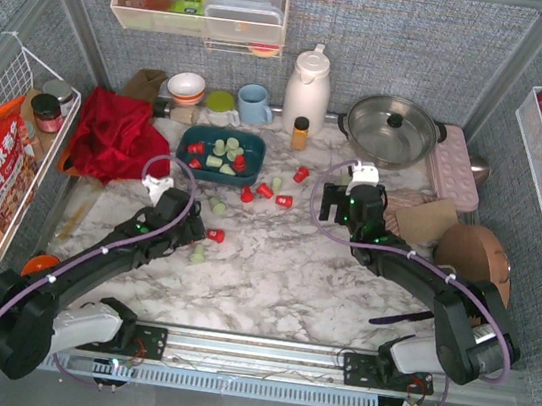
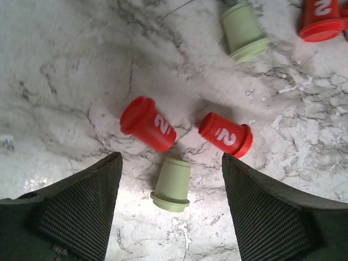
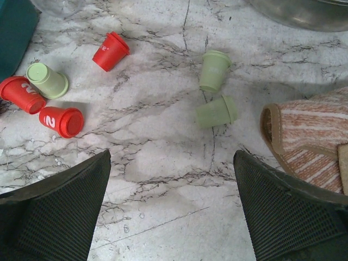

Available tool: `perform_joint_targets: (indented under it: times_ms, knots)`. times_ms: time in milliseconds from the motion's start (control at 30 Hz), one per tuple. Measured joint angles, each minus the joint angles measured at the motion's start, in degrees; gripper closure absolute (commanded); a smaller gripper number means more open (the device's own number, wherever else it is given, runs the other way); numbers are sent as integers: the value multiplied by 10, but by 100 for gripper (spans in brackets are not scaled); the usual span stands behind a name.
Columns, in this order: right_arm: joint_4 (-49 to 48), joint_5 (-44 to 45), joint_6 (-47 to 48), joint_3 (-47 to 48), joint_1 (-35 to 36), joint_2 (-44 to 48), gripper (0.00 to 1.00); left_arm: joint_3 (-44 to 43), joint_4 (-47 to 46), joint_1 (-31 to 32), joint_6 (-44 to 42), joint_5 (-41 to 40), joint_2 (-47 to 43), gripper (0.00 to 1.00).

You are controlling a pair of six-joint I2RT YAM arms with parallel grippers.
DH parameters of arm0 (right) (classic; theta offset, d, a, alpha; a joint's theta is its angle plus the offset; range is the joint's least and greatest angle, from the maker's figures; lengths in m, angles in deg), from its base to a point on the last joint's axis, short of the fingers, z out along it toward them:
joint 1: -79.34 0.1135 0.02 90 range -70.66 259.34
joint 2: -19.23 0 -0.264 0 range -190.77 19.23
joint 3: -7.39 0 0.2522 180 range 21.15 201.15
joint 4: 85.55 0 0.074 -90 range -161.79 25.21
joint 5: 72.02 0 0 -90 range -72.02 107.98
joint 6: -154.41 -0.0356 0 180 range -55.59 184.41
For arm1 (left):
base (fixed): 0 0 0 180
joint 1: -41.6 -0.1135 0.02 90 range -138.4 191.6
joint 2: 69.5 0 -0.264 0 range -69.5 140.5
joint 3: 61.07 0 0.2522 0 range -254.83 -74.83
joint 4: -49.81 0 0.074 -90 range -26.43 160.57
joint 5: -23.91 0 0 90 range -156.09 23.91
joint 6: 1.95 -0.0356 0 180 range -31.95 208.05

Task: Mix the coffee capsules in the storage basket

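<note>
Coffee capsules (image 1: 265,190) at the left gripper (image 2: 171,163): jaws apart and empty; one green capsule (image 2: 172,186) lies on its side between the fingers; two red capsules (image 2: 148,124) lie just beyond it
Right gripper (image 3: 173,157): jaws apart, holding nothing; two green pods (image 3: 213,70) lie ahead on bare marble, near a striped mat (image 3: 310,141)
Storage basket (image 1: 259,143): toward the far edge of the desk (image 1: 282,265), left of centre; red and green pods lie inside it; others are scattered between it and the middle of the desk
Step in hand: by my judgement, gathering the loose pods into the basket; well short of done
Next move: probably the left gripper lowers and closes across a red capsule; the tapered body lies sideways and may roll or slip out, so the pads should meet it squarely
Top view only: the basket's contents; the whole scatter at once
Wrist views only: the two green pods by the mat, hard to make out from above; the right wrist catches only a teal corner of the basket
</note>
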Motion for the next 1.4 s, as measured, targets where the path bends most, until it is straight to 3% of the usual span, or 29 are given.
perform_joint_targets:
  times_ms: [233, 467, 767, 1033, 1400]
  knots:
    - [1, -4, -2, 1, 2, -2, 1, 35, -15, 0, 134, -32, 26, 28]
    - [0, -4, -2, 1, 2, -4, 1, -5, -22, 0, 243, -79, 109, 30]
    - [2, -2, 0, 3, 2, -5, 1, -71, -8, 1, 332, -99, 227, 47]
    - [2, 0, 0, 6, 2, -7, 1, -100, 13, 4, 355, -134, 266, 67]
    - [2, 0, 1, 6, 2, -8, 1, -119, 49, 11, 293, -154, 259, 67]
